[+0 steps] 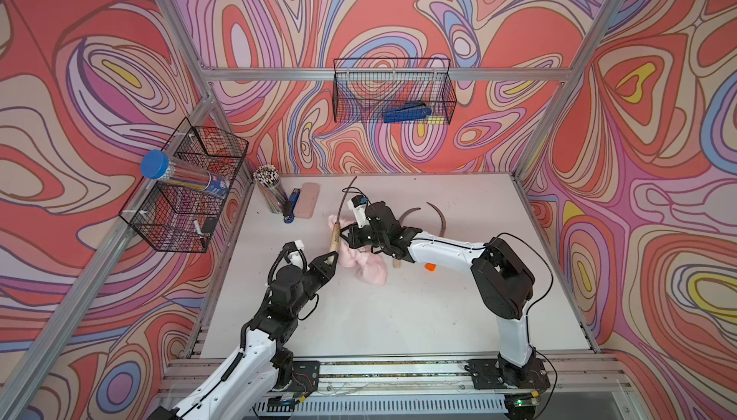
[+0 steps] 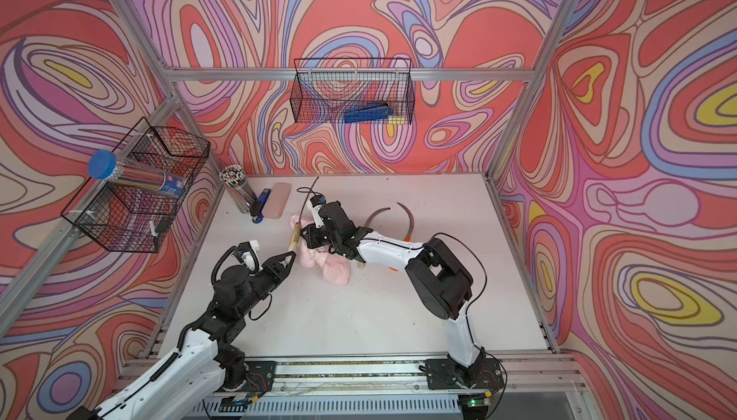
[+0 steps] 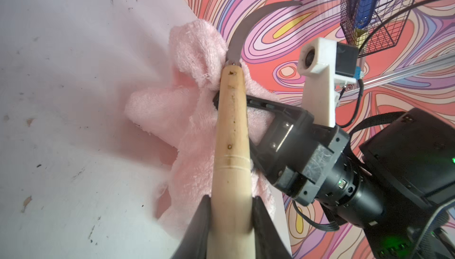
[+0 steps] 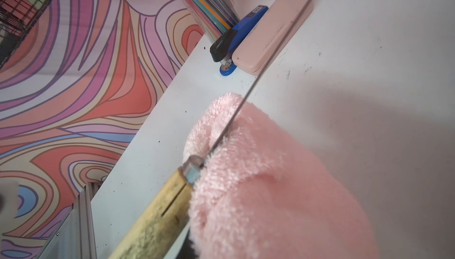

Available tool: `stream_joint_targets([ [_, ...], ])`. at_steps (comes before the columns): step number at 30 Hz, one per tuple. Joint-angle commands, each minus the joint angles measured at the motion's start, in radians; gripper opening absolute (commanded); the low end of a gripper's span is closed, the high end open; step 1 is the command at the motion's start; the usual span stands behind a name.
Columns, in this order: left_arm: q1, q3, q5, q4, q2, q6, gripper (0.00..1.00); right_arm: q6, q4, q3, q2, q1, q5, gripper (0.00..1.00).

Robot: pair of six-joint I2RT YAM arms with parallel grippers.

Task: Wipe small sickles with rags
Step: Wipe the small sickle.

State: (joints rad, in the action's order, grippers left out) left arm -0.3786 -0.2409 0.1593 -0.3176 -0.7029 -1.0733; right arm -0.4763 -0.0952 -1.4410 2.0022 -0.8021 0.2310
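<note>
Left pincer (image 1: 332, 257) was clamped on the butt of a wooden-handled sickle (image 1: 334, 238). In the left wrist view the handle (image 3: 232, 134) sat squarely between both fingers. The sickle looked lifted off the table (image 1: 399, 318), its blade (image 3: 235, 43) pointing toward the back wall.

Right pincer (image 1: 347, 235) was together on the pink rag (image 1: 365, 266), with cloth bunched around its fingers. One fold was pressed against the sickle where blade meets handle. The rest of the rag trailed down onto the table under my right wrist.

Step in hand, as I judged it: wiping this blade, stroke at its start near the handle.
- Hold the left grip firm so the handle does not roll.
- Draw the rag outward along the curve to the tip, following the bend, not a straight line.
- Fold cloth over both faces, and stroke away from the cutting edge so the loops do not snag.
- Mind the loose tail dragging on the table.

The other two sickles (image 1: 410, 214) lay on the table beyond my right arm, partly hidden by it. One had an orange handle (image 1: 429, 266).
</note>
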Motion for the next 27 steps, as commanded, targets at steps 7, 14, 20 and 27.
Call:
stream_joint_targets([
  [7,-0.002,0.002,0.003,0.017,0.01,0.002,0.0,-0.004,-0.009,-0.124,0.0,0.136,0.021,0.0],
  [14,-0.001,0.002,0.003,0.02,0.012,0.002,0.0,0.012,0.054,-0.226,0.002,0.232,0.021,0.0],
  [20,-0.001,0.0,-0.003,0.018,0.011,0.005,0.0,0.035,0.079,-0.246,-0.039,0.256,0.027,0.0],
  [27,-0.001,-0.003,-0.02,0.027,0.003,0.01,0.0,0.045,0.108,-0.191,-0.135,0.284,-0.071,0.0],
])
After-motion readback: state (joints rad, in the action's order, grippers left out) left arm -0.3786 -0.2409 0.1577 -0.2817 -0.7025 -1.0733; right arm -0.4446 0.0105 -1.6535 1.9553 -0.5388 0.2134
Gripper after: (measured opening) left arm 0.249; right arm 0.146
